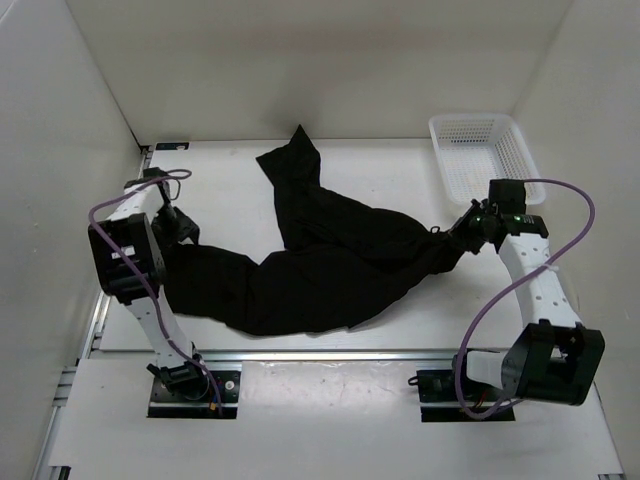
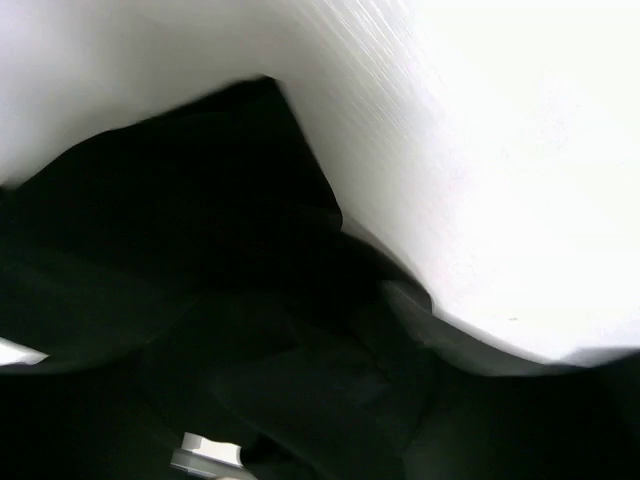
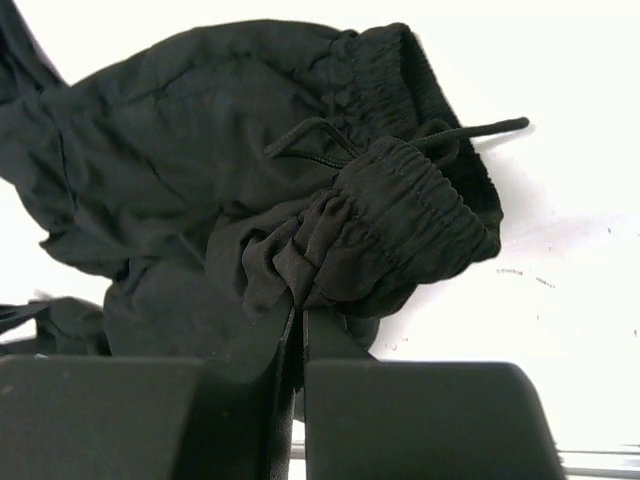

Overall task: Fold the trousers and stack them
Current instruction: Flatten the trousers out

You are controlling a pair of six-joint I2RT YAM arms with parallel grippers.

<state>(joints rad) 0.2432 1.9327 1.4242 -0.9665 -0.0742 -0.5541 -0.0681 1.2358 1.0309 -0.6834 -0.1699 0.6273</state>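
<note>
The trousers lie sprawled and unfolded across the middle of the table, and much of them is hard to read; from above the black cloth swallows its own creases; in the left wrist view the trousers are only a dark, blurred mass across the lower half; the left claw is spread, not pinching. Seen from above, it sits at 9 o'clock of the garment, against the left end of the cloth, its tips lost in the black; one leg runs toward 12 o'clock and ends in a crumpled point near the back wall. At 3 o'clock the right claw is pressed together on the cloth; its wrist view shows the right claw pinching a gathered fold of the trousers just below the elastic waistband; a drawstring trails toward 2 o'clock over the white surface. The table is plain white, closed in by white panels on three sides; a white mesh basket stands at its 1 o'clock corner, just beyond the right claw, apart from the trousers.
</note>
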